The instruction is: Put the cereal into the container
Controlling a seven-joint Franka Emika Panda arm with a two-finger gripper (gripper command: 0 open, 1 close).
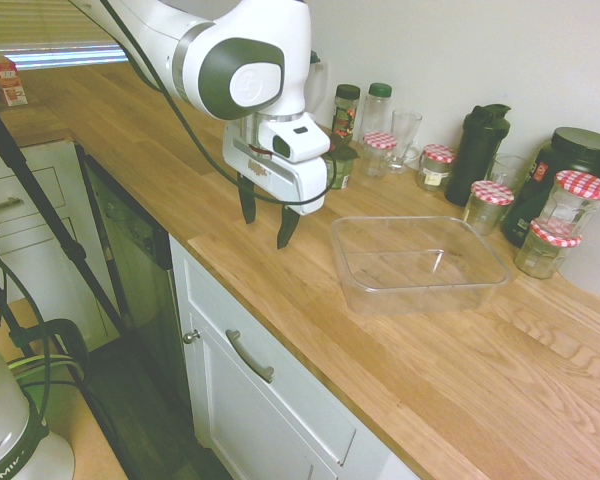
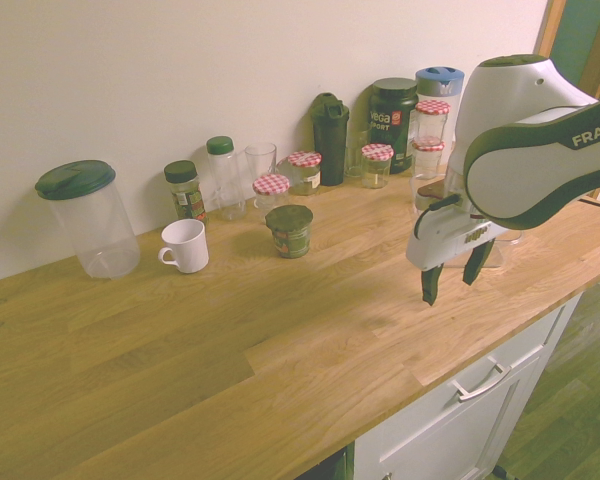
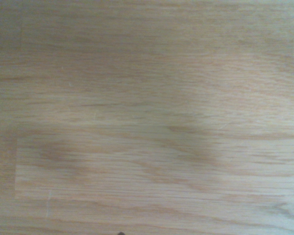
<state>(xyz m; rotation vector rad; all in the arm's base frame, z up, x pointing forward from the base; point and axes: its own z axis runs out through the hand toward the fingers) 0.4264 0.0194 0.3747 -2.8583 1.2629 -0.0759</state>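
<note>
Two fingers on the end effector (image 1: 266,233), jaws wide apart, nothing between them; it hangs fingertips down over the worktop (image 1: 310,325), between the cereal (image 2: 290,234) and the container (image 1: 420,268). Can't tell if the tips touch the wood; wrist view is only blurred wood grain. Cereal, count 1: squat, dark lid, upright on the worktop, near the front of a checked-lid jar, outside the container. Container, count 1: clear, shallow, open top, flat on the worktop, partly hidden behind the arm in the second exterior view. Checked-lid jars, count 5: three stand singly (image 2: 271,192) (image 2: 305,174) (image 2: 377,167), two are stacked (image 1: 572,203) (image 1: 548,250). Green-capped clear bottle (image 2: 225,180), 1. Dark-lidded slim jar (image 2: 186,194), 1, just beside that bottle. Black shaker (image 2: 330,140), 1. Big black tub (image 2: 392,122), 1, near the stack. Blue-lidded pitcher (image 2: 440,82), 1, partly hidden. Tall clear canister (image 2: 100,225) with dark green lid, 1. White mug (image 2: 186,246), 1, between canister and cereal. Glass mug (image 1: 404,135), 1. Plain drinking glass (image 1: 507,171), 1, partly hidden behind the jars. Red-and-white carton (image 1: 8,82), 1, far end of the worktop
</note>
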